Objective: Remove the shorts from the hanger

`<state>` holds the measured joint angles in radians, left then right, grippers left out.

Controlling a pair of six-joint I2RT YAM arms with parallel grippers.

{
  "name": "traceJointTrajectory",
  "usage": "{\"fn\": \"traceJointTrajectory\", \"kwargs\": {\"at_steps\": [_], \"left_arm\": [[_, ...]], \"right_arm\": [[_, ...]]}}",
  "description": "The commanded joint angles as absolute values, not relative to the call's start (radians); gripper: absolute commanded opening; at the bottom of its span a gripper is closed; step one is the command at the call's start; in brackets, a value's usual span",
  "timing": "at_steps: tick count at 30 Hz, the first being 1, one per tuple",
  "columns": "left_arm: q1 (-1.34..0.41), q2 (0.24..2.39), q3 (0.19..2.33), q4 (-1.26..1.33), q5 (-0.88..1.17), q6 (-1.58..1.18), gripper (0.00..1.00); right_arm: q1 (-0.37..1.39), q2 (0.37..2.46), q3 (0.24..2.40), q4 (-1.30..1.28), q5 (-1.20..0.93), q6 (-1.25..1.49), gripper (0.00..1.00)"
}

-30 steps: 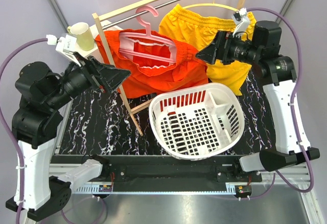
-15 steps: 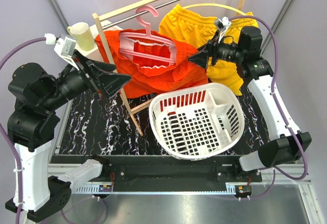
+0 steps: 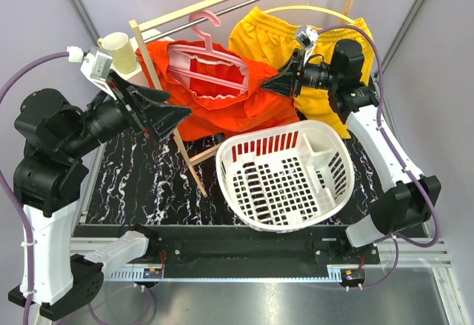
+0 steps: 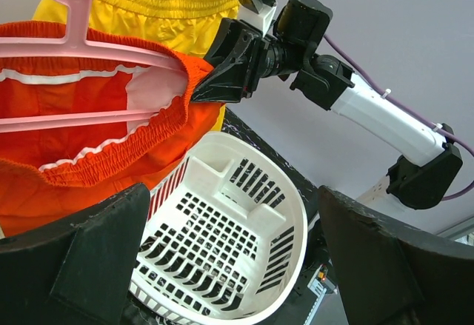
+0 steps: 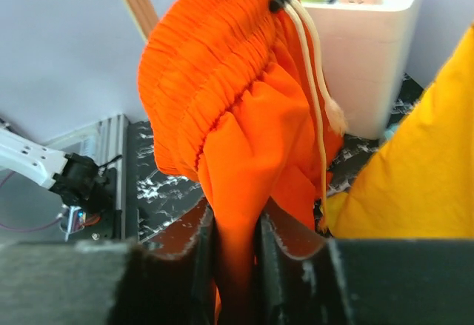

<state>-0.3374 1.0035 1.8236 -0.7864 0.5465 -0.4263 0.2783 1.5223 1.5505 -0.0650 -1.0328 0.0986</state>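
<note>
Right pincer is clenched on the orange-red fabric shorts with a white drawstring, a fold just under the gathered elastic waistband squeezed between its two fingers; the drawstring dangles just beside the grip. These shorts hang on a pink plastic hanger, its arms inside the waistband and its hook over a metal rail. Bright yellow fabric shorts hang right behind the right pincer, touching the orange-red pair. Left pincer is released, fingers spread wide, near the left side of the orange-red shorts, with a slanted wooden rack post between them. Below sits a white slotted plastic laundry basket on the black marbled bench.
</note>
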Motion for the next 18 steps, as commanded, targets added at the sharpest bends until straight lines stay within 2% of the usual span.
{"fn": "traceJointTrajectory", "kwargs": {"at_steps": [1,3,7,9,18], "left_arm": [[-0.334,1.009,1.824,-0.726,0.572,-0.425,0.99],[-0.334,1.011,1.825,-0.726,0.572,-0.423,0.99],[-0.334,1.014,1.824,-0.726,0.583,-0.425,0.99],[-0.334,1.019,1.825,-0.726,0.586,-0.425,0.99],[-0.334,1.038,1.829,-0.715,0.627,-0.433,0.99]], "right_arm": [[0.296,1.487,1.542,0.102,-1.081,0.215,0.25],[0.298,1.465,1.51,0.123,-1.074,0.256,0.22],[0.299,1.419,1.48,0.146,-1.074,0.327,0.1],[0.299,1.41,1.48,0.146,-1.077,0.382,0.01],[0.299,1.423,1.517,0.131,-0.974,0.718,0.0]]}}
